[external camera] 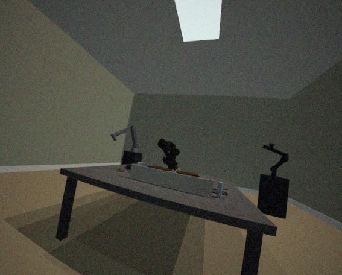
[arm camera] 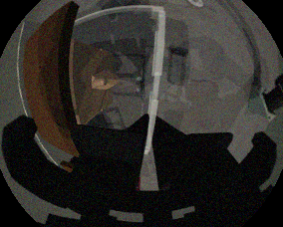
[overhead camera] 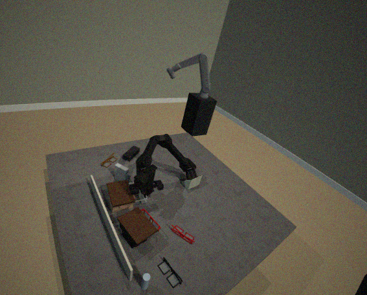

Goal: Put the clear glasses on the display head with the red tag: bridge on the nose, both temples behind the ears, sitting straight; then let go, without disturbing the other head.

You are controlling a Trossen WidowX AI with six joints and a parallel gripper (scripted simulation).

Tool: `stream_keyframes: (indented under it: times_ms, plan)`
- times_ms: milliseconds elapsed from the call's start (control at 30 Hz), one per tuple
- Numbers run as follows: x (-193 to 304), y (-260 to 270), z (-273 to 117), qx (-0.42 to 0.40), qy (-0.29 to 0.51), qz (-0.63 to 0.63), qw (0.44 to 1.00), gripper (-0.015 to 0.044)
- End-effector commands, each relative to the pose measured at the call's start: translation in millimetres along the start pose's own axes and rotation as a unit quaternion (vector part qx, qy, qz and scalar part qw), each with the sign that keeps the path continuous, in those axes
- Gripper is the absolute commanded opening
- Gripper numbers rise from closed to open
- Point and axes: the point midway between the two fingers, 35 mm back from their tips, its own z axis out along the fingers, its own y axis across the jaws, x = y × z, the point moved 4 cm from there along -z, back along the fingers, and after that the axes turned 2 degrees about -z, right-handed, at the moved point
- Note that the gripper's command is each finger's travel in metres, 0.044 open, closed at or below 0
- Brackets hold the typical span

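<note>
My gripper (overhead camera: 144, 195) (arm camera: 148, 117) is shut on the clear glasses (overhead camera: 142, 199) (arm camera: 156, 62), around the front frame. The glasses are held in front of the bare-faced head (overhead camera: 120, 193) (arm camera: 45, 82) with the brown top. The nose (arm camera: 104, 82) points toward the lenses, with a gap to the frame. One temple reaches back toward the head near the top of the wrist view; the other is hidden by the fingers. The other head (overhead camera: 138, 226) wears red glasses (overhead camera: 151, 219). I cannot make out a red tag on either head.
A long pale panel (overhead camera: 111, 226) (external camera: 171, 181) stands behind both heads. A whitish block (overhead camera: 121, 173) is beside the bare-faced head. Orange glasses (overhead camera: 105, 163), a dark case (overhead camera: 131, 153), loose red glasses (overhead camera: 182, 234), black glasses (overhead camera: 170, 272) and a pale cylinder (overhead camera: 145, 281) are on the table.
</note>
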Motion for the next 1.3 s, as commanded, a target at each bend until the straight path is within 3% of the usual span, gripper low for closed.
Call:
stream_keyframes:
  times_ms: [0,1267]
  plan:
    - [-0.7,6.7,0.2,-0.001,-0.002,-0.002,1.0,0.0]
    - [-2.4,41.7,1.4,-0.002,-0.002,-0.002,1.0,0.0]
